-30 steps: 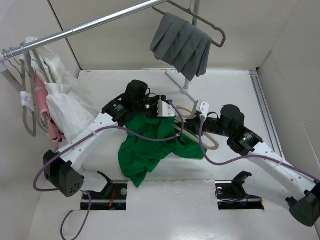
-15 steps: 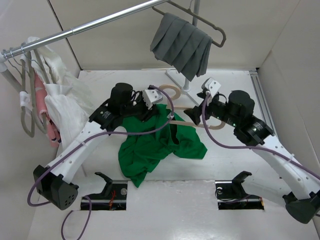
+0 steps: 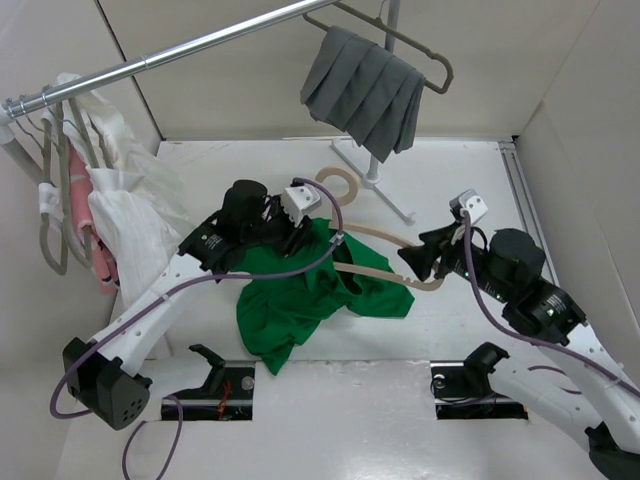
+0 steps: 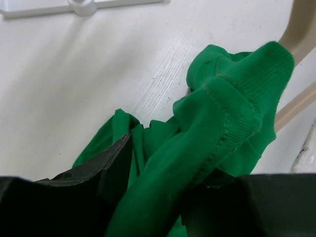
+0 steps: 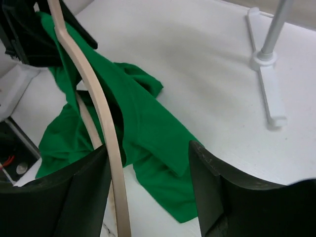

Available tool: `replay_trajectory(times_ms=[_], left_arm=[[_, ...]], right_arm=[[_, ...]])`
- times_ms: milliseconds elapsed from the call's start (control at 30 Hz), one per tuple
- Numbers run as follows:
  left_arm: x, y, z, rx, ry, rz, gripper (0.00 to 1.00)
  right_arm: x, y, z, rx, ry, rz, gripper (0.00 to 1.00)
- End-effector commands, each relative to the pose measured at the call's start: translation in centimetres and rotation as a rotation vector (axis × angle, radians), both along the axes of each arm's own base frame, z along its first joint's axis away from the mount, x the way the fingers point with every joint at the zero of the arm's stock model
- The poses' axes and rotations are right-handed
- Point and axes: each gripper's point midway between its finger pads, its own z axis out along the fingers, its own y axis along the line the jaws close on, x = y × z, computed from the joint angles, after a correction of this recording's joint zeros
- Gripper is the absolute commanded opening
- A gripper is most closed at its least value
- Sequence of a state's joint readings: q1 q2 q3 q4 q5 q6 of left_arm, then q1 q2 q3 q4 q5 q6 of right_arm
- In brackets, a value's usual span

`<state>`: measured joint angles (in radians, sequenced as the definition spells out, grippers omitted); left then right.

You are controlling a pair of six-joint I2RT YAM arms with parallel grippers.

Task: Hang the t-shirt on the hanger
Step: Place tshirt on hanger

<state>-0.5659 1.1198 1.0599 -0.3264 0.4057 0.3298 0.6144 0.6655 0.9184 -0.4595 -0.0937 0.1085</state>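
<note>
t-shirt (image 3: 290,300) on table (image 3: 460,195) | hanger (image 3: 375,233) across its right side

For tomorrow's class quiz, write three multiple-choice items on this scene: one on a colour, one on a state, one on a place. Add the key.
1. The t-shirt is: A red; B green; C blue.
2. The left hand is: A open; B shut on the t-shirt; C out of view.
3. The grey cloth: A hangs up at the back; B lies under the t-shirt; C is in the left hand.
Key: B, its fabric is bright green; B, green cloth is bunched between its fingers; A, it hangs draped up high, apart from both.
</note>
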Motion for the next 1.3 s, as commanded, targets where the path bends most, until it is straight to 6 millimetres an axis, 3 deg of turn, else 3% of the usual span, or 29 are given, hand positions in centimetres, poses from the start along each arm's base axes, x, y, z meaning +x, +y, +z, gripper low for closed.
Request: replay_trajectory(times_ms=[0, 67, 133, 167, 233, 300, 367, 400, 433, 500, 533, 567, 600, 633, 700, 833, 900, 967, 1033, 1167, 1267], left_arm=[[0.6, 0.9, 4.2, -0.158, 0.003, 0.157, 0.00], [0.7, 1.4, 3.4, -0.133, 0.016, 0.187, 0.00], [0.6, 1.9, 2.6, -0.107, 0.017, 0.199, 0.00], [0.5, 2.0, 2.0, -0.094, 0.021, 0.195, 0.00], [0.1, 2.1, 2.2, -0.104, 0.016, 0.185, 0.00], [0.0, 2.1, 2.3, -0.114, 0.015, 0.189, 0.00], [-0.1, 2.1, 2.4, -0.122, 0.005, 0.188, 0.00], [0.0, 2.0, 2.6, -0.133, 0.005, 0.192, 0.00], [0.0, 2.0, 2.6, -0.138, 0.012, 0.196, 0.00], [0.0, 2.0, 2.6, -0.143, 0.018, 0.200, 0.00], [0.0, 2.0, 2.6, -0.143, 0.019, 0.200, 0.00], [0.0, 2.0, 2.6, -0.143, 0.019, 0.200, 0.00], [0.1, 1.9, 2.3, -0.138, 0.026, 0.200, 0.00], [0.2, 2.0, 2.3, -0.141, 0.031, 0.213, 0.00], [0.6, 2.0, 2.3, -0.140, 0.035, 0.235, 0.00], [1.7, 1.5, 2.9, -0.155, 0.037, 0.252, 0.00], [1.9, 1.2, 3.2, -0.167, 0.050, 0.260, 0.00], [2.0, 1.0, 3.3, -0.170, 0.054, 0.251, 0.00], [2.0, 1.0, 2.8, -0.158, 0.069, 0.252, 0.00], [2.0, 1.0, 3.2, -0.164, 0.062, 0.252, 0.00], [2.2, 0.8, 3.3, -0.164, 0.062, 0.252, 0.00]], right_arm=[[1.2, -5.0, 1.2, 0.054, 0.004, -0.321, 0.65], [0.0, -8.5, 3.7, 0.039, -0.047, -0.433, 0.74], [-0.5, -11.8, 4.5, -0.036, -0.065, -0.562, 0.86], [-0.6, -12.5, 5.8, -0.067, -0.086, -0.575, 0.89], [-0.9, -12.9, 5.2, -0.152, -0.040, -0.575, 0.99], [-0.2, -11.8, 4.8, -0.185, -0.006, -0.542, 0.99], [0.0, -9.0, 3.5, -0.163, 0.021, -0.412, 0.97], [0.4, -7.3, 0.7, -0.153, 0.094, -0.375, 0.95], [0.6, -5.8, -0.8, -0.118, 0.126, -0.331, 0.93], [0.5, -1.2, -3.4, 0.018, 0.143, -0.166, 0.78], [0.3, 0.2, -3.8, 0.114, 0.170, -0.143, 0.73], [0.1, 1.3, -3.8, 0.172, 0.155, -0.109, 0.68], [-0.1, 2.7, -2.3, 0.253, 0.093, -0.069, 0.59], [-0.2, 2.8, -3.0, 0.261, 0.091, -0.075, 0.55], [0.1, 2.6, -2.3, 0.257, 0.054, -0.119, 0.55], [-0.3, 6.0, -2.7, 0.215, 0.044, -0.053, 0.71], [0.3, 8.4, -4.5, 0.164, 0.077, -0.005, 0.72], [0.8, 10.5, -5.5, 0.142, 0.105, 0.037, 0.72], [1.3, 11.2, -6.5, 0.129, 0.125, 0.033, 0.72], [2.1, 12.5, -8.0, 0.104, 0.155, 0.028, 0.61], [2.3, 12.8, -9.2, 0.086, 0.184, 0.021, 0.59]])
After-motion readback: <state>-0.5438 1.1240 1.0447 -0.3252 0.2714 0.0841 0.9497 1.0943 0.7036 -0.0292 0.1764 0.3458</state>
